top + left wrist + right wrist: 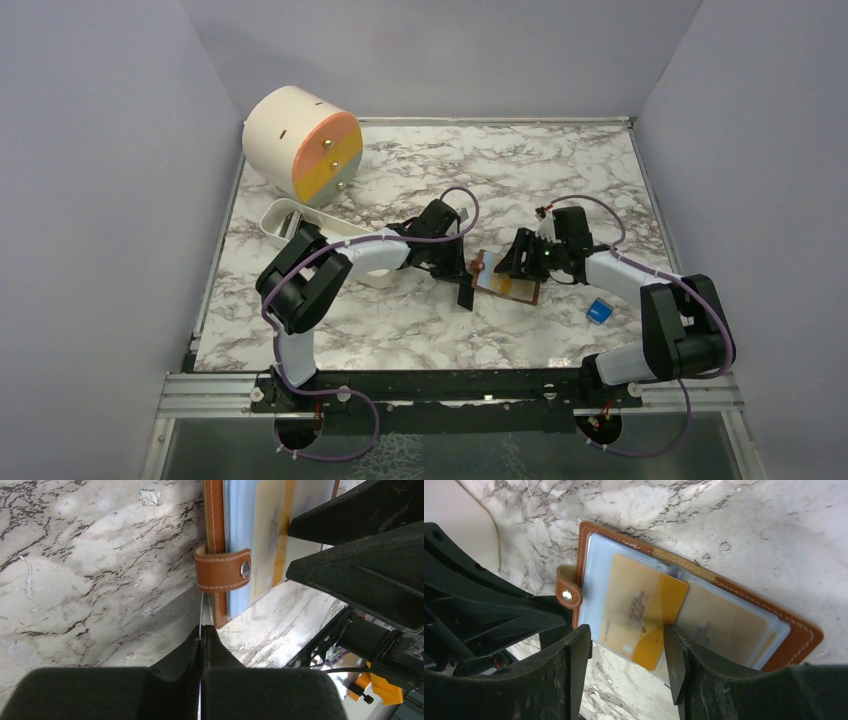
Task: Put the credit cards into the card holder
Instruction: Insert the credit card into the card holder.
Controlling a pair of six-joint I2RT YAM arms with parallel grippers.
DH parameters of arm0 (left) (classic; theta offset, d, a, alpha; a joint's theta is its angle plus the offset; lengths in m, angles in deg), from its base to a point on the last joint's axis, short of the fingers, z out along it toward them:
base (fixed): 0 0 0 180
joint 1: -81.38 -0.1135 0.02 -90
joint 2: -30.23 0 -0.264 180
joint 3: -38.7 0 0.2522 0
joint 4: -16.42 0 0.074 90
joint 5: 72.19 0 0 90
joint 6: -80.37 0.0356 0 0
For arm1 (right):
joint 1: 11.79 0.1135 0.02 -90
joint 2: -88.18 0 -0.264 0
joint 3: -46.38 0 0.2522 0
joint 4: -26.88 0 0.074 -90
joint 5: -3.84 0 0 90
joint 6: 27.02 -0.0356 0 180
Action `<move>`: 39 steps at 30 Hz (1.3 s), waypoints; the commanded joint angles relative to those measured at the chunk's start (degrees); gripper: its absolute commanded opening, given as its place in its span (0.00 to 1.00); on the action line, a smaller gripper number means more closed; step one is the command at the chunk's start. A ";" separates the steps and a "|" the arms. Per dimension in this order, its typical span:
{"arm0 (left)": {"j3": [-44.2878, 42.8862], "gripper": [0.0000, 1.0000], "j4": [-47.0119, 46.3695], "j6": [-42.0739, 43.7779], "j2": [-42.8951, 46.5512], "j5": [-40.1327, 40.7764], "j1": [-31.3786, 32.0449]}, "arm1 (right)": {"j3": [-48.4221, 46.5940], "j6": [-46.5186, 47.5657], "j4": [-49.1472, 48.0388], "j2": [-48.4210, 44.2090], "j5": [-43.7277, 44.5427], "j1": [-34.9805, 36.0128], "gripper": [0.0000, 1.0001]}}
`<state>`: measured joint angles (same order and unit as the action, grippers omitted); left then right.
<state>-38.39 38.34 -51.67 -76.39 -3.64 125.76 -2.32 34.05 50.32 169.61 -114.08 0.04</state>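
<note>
At the near side of the counter (400, 325), a small blue block (599, 311) lies well apart from everything else, beside the right arm.

Farther in, the card holder (749, 597) lies open and flat near the middle of the counter, its pale blue pockets facing up. The snap tab (222, 570) sticks out from its left edge.

An orange-yellow card (644, 615) sits partly inside a clear pocket on the half nearest the tab, with one corner still jutting out toward the right arm. A second card (724, 625) shows dimly behind the pocket of the other half.

The right end effector (625, 630) is open over the holder, with one finger on either side of the card's jutting end. Whether either finger touches the card cannot be told.

The left end effector (201, 632) is closed, its tips pressed together just beside the holder's brown corner, next to the tab. A thin pale line runs out from between the tips toward the tab, and what it is cannot be told.

Beyond the left arm's elbow, a white oblong tray (285, 225) rests on the counter. Behind it, in the far left corner, a cream drum (290, 130) lies on its side, its orange and yellow face turned toward the middle of the counter.
</note>
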 commanded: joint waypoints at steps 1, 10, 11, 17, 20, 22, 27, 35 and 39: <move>-0.96 0.00 -0.12 1.26 -1.29 0.23 0.22 | 1.21 -1.23 -4.00 0.66 -3.58 1.14 0.56; -0.62 0.00 -0.43 0.82 -0.83 -0.41 0.36 | -0.90 -1.97 2.60 -3.24 3.28 1.61 0.55; -0.65 0.00 -0.43 0.89 -0.74 -0.53 0.33 | -1.13 -2.62 4.38 -3.98 5.53 1.61 0.55; -0.96 0.00 -0.35 1.04 -0.27 -0.41 0.36 | 0.51 -6.41 4.75 -5.52 9.11 1.61 0.56; -1.22 0.00 -0.40 1.00 -0.79 -0.90 0.42 | 0.86 -7.31 2.31 -3.50 8.32 1.61 0.56; -1.09 0.00 -0.51 0.91 -1.01 -1.13 0.51 | 0.63 -7.46 0.93 -1.70 7.73 1.61 0.56; -0.78 0.00 -0.73 0.76 -0.86 -1.18 0.79 | 0.43 -7.55 -2.75 0.82 4.92 1.76 0.54; -0.93 0.00 -1.06 0.56 -1.69 -1.32 1.60 | -0.38 -6.25 -6.09 2.50 1.12 3.07 0.50; -1.19 0.00 -1.16 0.46 -2.09 -1.33 2.00 | -0.26 -5.09 -7.13 2.94 0.10 3.75 0.46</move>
<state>-38.39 37.84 -51.73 -76.83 -4.78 126.81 -1.83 27.34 45.79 171.58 -111.33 2.77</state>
